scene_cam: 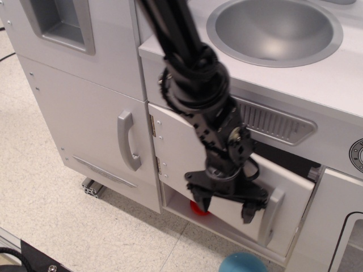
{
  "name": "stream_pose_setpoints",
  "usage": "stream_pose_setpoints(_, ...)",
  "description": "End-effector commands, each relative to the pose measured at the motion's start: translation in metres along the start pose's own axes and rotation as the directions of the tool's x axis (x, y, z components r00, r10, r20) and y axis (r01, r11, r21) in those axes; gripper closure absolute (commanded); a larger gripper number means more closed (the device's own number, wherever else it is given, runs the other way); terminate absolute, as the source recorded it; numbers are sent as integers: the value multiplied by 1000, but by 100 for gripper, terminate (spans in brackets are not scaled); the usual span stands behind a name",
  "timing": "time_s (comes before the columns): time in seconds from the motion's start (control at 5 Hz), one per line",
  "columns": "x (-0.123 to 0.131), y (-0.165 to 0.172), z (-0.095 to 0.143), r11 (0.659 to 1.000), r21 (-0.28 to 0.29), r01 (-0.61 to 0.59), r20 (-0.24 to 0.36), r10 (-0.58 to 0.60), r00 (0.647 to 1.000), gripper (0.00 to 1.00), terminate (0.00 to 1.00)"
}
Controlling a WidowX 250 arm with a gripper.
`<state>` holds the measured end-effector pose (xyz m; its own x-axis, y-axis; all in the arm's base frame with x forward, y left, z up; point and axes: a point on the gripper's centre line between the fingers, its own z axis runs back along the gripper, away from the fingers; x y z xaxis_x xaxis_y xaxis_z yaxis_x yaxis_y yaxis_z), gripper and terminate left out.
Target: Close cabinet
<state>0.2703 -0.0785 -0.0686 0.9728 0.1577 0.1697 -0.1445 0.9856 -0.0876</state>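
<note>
The white toy-kitchen cabinet sits under the sink counter, and its wide white door (181, 150) is swung nearly shut, with a narrow dark gap left at its right edge. The grey loop handle (268, 216) is at the door's right end. Two metal hinges (152, 127) show on its left edge. My black gripper (226, 209) is spread open, and its fingers (248, 213) press against the door's front just left of the handle. It holds nothing. The inner shelf is hidden behind the door.
A taller narrow white door with a grey handle (127, 140) stands to the left. A white panel with a black outline (340, 238) is at the right. A red object (198, 208) peeks from below the door. A blue ball (244, 264) lies on the floor. A sink (275, 31) is above.
</note>
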Motion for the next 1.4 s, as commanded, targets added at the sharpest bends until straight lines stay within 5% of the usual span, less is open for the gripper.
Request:
stream_pose_setpoints(0.0, 37, -26, -1, 999, -22, -47, 58, 49, 997, 0, 0)
stream_pose_setpoints(0.2, 36, -27, 2, 999, -24, -35, 70, 36, 997, 0, 0)
stream_pose_setpoints(0.6, -32, 11, 39, 991, -26, 129, 17, -129, 992, 0, 0)
stream_pose_setpoints(1.0, -44, 21, 45, 986, -7, 168, 14, -168, 986, 0, 0)
stream_pose_setpoints(1.2, -44, 21, 45, 986, -7, 168, 14, -168, 986, 0, 100)
